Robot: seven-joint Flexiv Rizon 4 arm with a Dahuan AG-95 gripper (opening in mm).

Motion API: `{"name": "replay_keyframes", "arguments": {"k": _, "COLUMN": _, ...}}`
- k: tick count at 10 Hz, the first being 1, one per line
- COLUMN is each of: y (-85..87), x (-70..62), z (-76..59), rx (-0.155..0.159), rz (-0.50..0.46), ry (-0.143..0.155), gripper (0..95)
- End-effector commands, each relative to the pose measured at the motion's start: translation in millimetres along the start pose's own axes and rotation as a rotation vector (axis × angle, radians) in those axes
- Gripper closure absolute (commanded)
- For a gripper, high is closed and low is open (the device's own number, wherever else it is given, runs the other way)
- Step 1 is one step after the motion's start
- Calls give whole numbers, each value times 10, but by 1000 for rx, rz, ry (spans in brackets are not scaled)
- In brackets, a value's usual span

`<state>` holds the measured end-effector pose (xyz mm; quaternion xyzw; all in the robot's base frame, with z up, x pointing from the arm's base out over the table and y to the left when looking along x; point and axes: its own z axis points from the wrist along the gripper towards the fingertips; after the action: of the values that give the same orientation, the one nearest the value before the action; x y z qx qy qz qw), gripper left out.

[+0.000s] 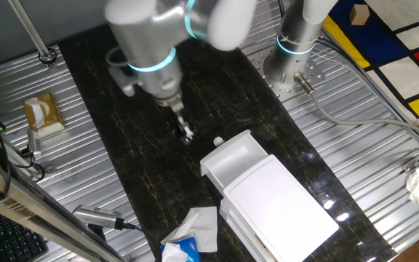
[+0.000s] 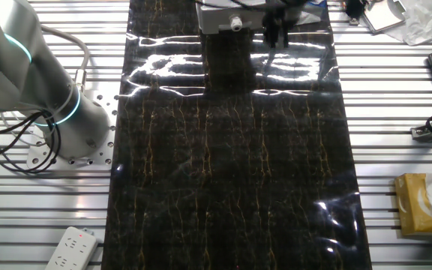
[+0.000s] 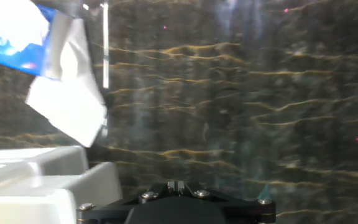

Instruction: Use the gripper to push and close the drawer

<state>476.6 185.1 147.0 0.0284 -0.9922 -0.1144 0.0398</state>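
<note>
The white drawer [image 1: 237,161] stands pulled out of the white flat-topped box [image 1: 286,207], its small round knob [image 1: 217,141] facing the arm. It also shows at the top edge of the other fixed view [image 2: 227,18] and at the lower left of the hand view [image 3: 42,186]. My gripper [image 1: 185,133] hangs on the silver arm just left of the knob, a short gap away, touching nothing. Its black fingers are pressed together and empty. In the other fixed view the gripper [image 2: 276,34] is to the right of the knob [image 2: 236,23]. The hand view shows only the finger bases [image 3: 178,185].
A crumpled white tissue with a blue packet [image 1: 191,234] lies to the left of the box on the black mat. The silver arm's base [image 1: 294,44] stands at the back. A cardboard box [image 1: 42,113] sits at the left, a power strip [image 2: 70,247] near the mat's edge.
</note>
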Motion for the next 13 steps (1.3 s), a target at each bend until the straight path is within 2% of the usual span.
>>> {"name": "replay_keyframes", "arguments": {"k": 1, "y": 131, "x": -5, "z": 82, "rx": 4, "rz": 21, "ry": -15, "gripper": 950}}
{"name": "replay_keyframes", "arguments": {"k": 7, "y": 150, "x": 2, "z": 96, "rx": 0, "rz": 17, "ry": -28, "gripper": 950}}
{"name": "replay_keyframes", "arguments": {"k": 10, "y": 150, "x": 2, "z": 96, "rx": -9, "rz": -5, "ry": -26, "gripper": 950}}
{"name": "replay_keyframes", "arguments": {"k": 13, "y": 150, "x": 2, "z": 96, "rx": -56, "rz": -47, "ry": -24, "gripper": 950}}
